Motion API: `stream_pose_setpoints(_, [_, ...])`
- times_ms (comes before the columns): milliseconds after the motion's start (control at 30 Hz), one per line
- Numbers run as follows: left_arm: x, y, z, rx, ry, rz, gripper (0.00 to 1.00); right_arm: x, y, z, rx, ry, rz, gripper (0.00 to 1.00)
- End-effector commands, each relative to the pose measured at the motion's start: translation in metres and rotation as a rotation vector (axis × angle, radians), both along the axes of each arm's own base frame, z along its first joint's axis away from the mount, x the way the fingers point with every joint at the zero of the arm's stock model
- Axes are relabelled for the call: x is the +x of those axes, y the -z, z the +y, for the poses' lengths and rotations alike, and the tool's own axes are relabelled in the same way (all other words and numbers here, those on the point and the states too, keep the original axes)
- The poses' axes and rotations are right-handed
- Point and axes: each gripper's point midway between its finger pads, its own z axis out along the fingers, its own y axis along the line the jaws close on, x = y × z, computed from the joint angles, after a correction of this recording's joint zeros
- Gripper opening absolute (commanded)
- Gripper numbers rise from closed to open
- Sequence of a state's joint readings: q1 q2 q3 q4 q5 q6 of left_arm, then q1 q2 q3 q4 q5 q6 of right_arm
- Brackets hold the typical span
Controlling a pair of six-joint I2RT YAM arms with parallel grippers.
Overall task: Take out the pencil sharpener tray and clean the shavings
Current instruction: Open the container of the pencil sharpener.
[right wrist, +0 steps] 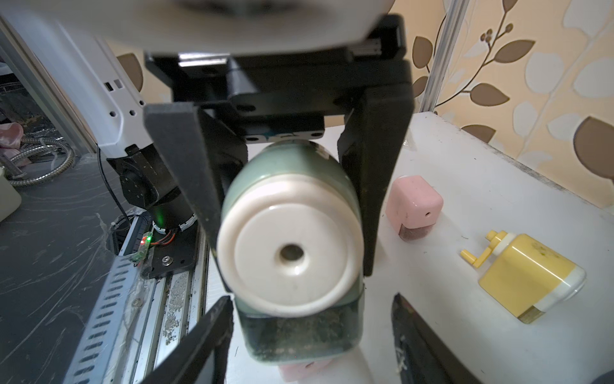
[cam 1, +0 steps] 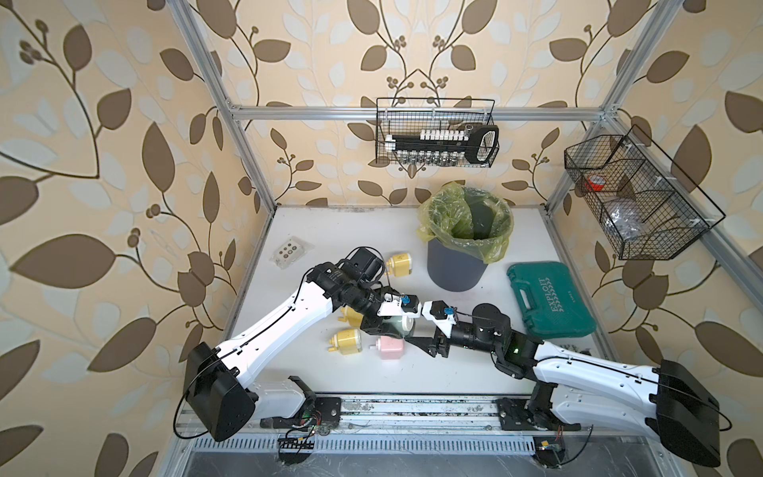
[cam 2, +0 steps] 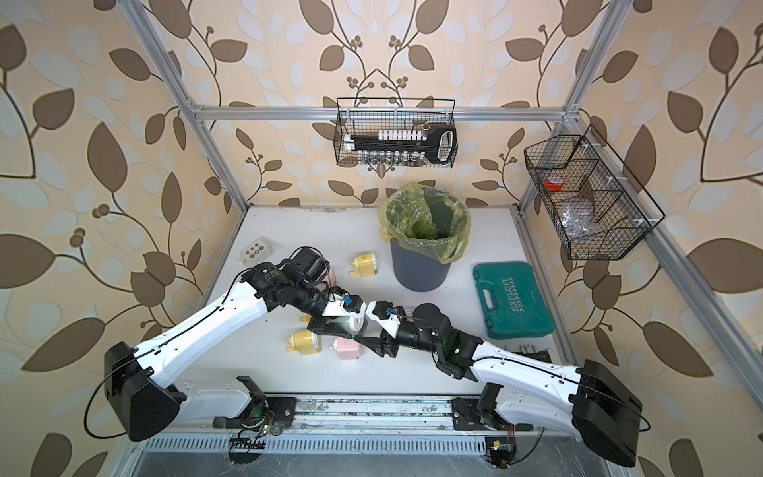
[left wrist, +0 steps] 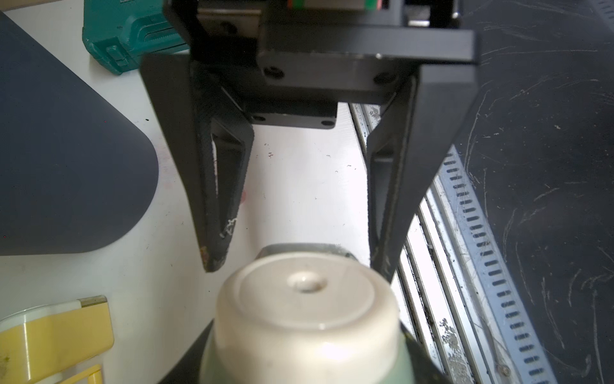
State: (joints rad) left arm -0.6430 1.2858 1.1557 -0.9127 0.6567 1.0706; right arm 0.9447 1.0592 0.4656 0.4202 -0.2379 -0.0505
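Clamping the green pencil sharpener [right wrist: 292,252] across its body, the left gripper [cam 1: 396,326] holds it lifted off the table [cam 1: 351,231], over the middle of the surface and somewhat nearer the front edge, with its cream front face and pencil hole turned toward the right arm. The tray [right wrist: 299,335] is still seated in the bottom of the sharpener, a dark translucent drawer under the cream face, and the shavings [right wrist: 285,332] show through its wall as fine speckles. The right gripper [left wrist: 297,266] faces the sharpener head-on with its jaws spread wider than the tray, one finger on each side of it. The right wrist view shows a gap on at least one side, so it grips nothing. A pink sharpener [cam 1: 390,347] lies on the surface just below the held one, with a yellow sharpener [cam 1: 347,340] beside it toward the left edge. A grey bin [cam 1: 454,268] lined with a yellow-green bag stands toward the back edge, and a green tool case [cam 1: 549,299] lies along the right edge.
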Motion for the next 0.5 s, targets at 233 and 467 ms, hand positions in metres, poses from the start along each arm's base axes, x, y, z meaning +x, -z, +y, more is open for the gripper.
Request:
stream_pose_setpoints(233, [-0.0142, -0.0159, -0.0046, -0.073, 0.033, 0.018, 0.0, -0.0056, -0.0005, -0.0004, 0.023, -0.035, 0.013, 0.65])
stream_pose_setpoints(467, [-0.0167, -0.0159, -0.0045, -0.079, 0.037, 0.025, 0.0, -0.0066, 0.0003, -0.0003, 0.026, -0.04, 0.027, 0.57])
